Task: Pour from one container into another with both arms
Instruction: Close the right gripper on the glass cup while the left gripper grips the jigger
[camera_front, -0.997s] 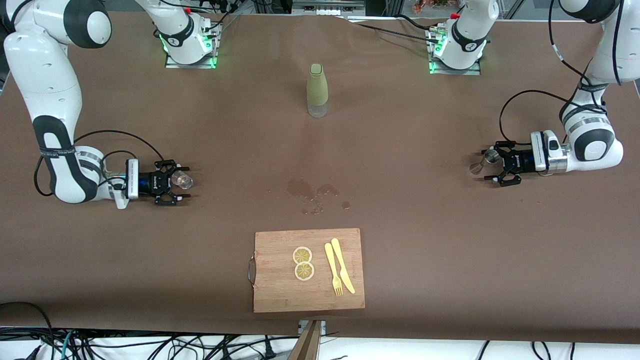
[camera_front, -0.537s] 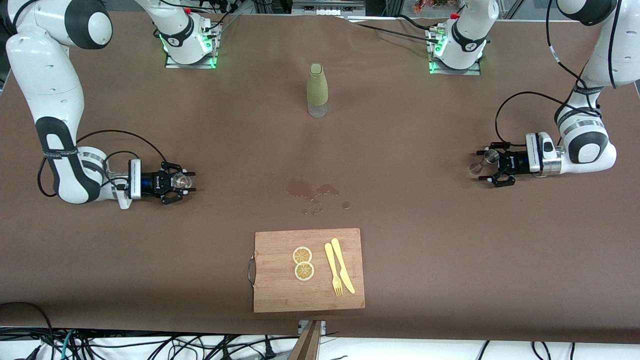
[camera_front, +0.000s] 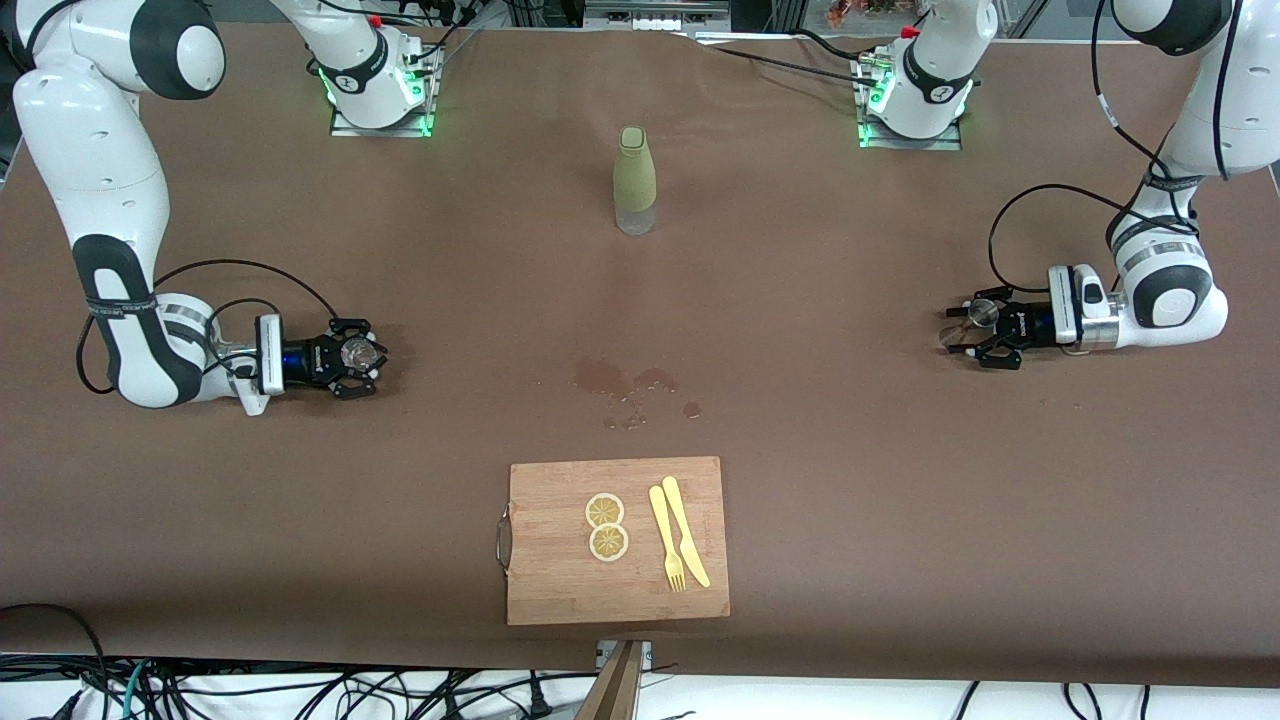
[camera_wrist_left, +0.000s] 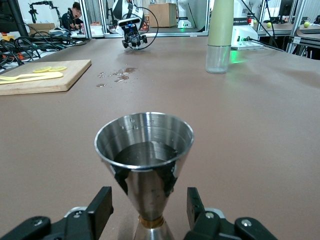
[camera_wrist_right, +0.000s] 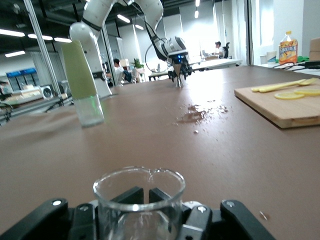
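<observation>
My right gripper is clenched on the glass beaker; my left gripper brackets the steel jigger, fingers not yet touching.

You cannot see the metal jigger's base, cut off by the left wrist view's edge. The glass beaker's bottom likewise runs out of the right wrist view.

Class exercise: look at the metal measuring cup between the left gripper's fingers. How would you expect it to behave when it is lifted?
The metal measuring cup looks rigid, so it should not flex in the left gripper. It flares wide above a narrow waist, so it is probably top-heavy and apt to tip if bumped. The polished surface may be slippery. Liquid shows inside, so tilting it would likely spill.
</observation>
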